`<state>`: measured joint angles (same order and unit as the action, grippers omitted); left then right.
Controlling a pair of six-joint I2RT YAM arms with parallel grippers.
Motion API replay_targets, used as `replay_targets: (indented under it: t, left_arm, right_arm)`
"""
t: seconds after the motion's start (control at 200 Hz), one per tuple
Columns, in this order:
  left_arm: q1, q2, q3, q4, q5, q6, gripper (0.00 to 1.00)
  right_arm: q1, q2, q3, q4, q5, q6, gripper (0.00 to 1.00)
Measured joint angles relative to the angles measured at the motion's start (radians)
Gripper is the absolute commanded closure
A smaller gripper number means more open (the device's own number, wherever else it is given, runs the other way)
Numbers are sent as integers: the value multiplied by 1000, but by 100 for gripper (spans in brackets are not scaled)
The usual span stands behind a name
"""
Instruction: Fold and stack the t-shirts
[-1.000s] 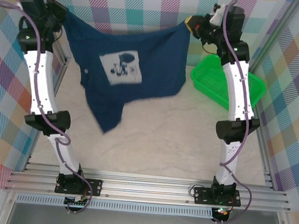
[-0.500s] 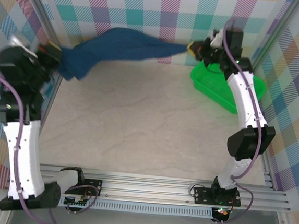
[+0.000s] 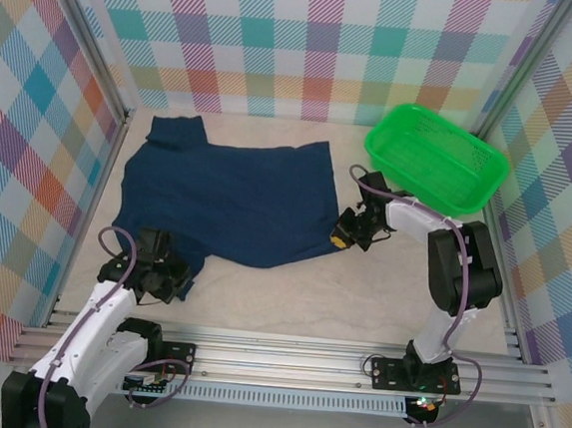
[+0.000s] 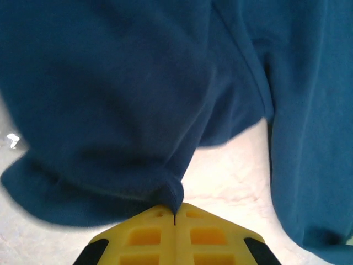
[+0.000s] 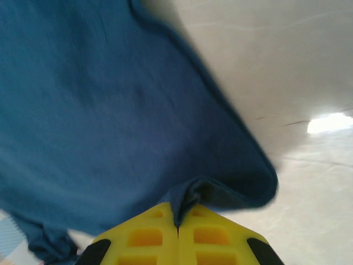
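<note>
**Gripping t-shirt [image 3: 233,194] at two corners, both arms low**

Found left arm bent low at lower left of top view, left gripper [image 3: 172,279] pinched tight on a fold of the near hem. Found right arm doubled down at centre right, right gripper [image 3: 340,238] clamped likewise on the opposite corner. Noted t-shirt spread flat across centre-left of table [image 3: 289,294]. Noted green basket [image 3: 433,162] at upper right, just beyond right arm, apart from t-shirt.

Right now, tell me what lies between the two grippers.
The navy t-shirt, spread on the table in the top view. The left gripper and the right gripper each pinch one near corner of it.
</note>
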<state>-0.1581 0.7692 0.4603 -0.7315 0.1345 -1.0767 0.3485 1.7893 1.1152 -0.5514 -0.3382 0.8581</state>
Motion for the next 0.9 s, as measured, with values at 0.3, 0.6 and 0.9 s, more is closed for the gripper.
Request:
replay_targets:
  t: [0.3,0.6,0.9]
  left_arm:
    - [-87,25,-6,40,-9,-116,100]
    - [-187,197,37,167,-4,-165,100]
    - [-334,270,150,249,-12,-284,100]
  right_arm:
    - [0,-13,-12,-137,208,-22,100]
    - [-40,-98,-63,-193,317,-40,100]
    - [-121,-37,50,-218,339,-124,100]
